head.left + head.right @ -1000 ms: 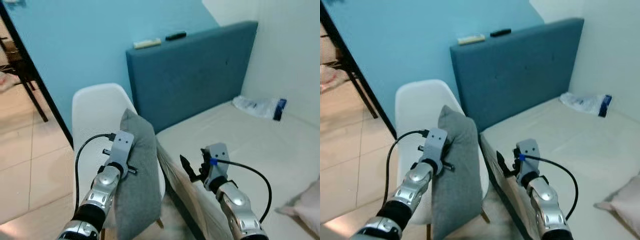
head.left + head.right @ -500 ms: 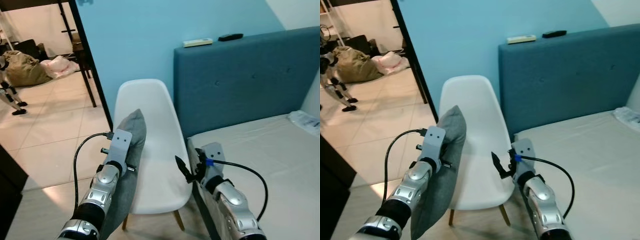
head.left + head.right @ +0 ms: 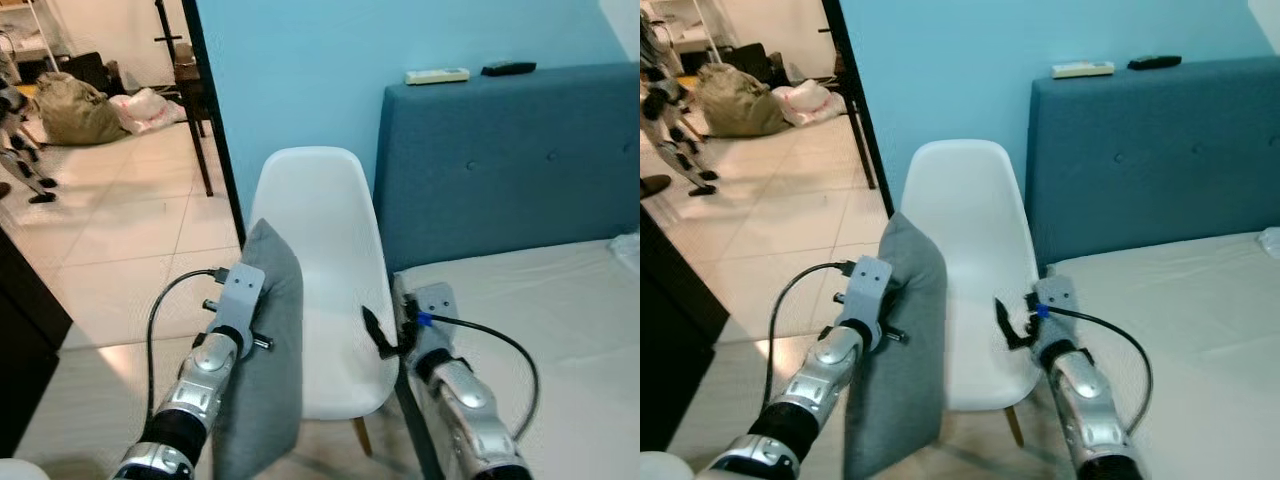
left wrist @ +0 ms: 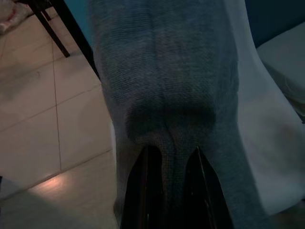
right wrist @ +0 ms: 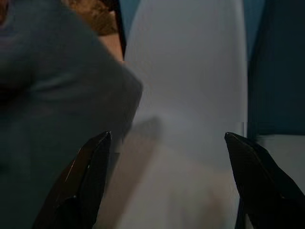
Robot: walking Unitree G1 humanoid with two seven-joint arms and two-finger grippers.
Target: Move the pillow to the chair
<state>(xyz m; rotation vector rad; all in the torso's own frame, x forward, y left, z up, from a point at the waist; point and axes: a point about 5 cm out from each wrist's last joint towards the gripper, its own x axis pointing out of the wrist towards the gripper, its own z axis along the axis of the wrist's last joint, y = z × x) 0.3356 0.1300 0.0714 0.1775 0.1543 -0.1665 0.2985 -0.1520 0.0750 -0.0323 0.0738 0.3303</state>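
A grey pillow (image 3: 270, 360) hangs upright in front of the left side of a white shell chair (image 3: 325, 250). My left gripper (image 4: 167, 157) is shut on the pillow's fabric, pinching a fold between its black fingers (image 4: 143, 191). My right gripper (image 3: 383, 335) stands open over the chair seat's right part, nothing between its fingertips (image 5: 90, 157). In the right wrist view the pillow (image 5: 52, 114) hangs beside the chair back (image 5: 190, 76).
A bed with a beige mattress (image 3: 540, 300) and a blue headboard (image 3: 510, 160) stands right of the chair; two remotes (image 3: 437, 75) lie on the headboard. A black frame post (image 3: 215, 140) stands left. Tiled floor (image 3: 110, 250) opens to the left with bags (image 3: 70, 105) at the back.
The camera has turned left, so the chair sits more centred. The pillow stays held in my left gripper, now at the chair's left side. My right gripper stays open over the seat.
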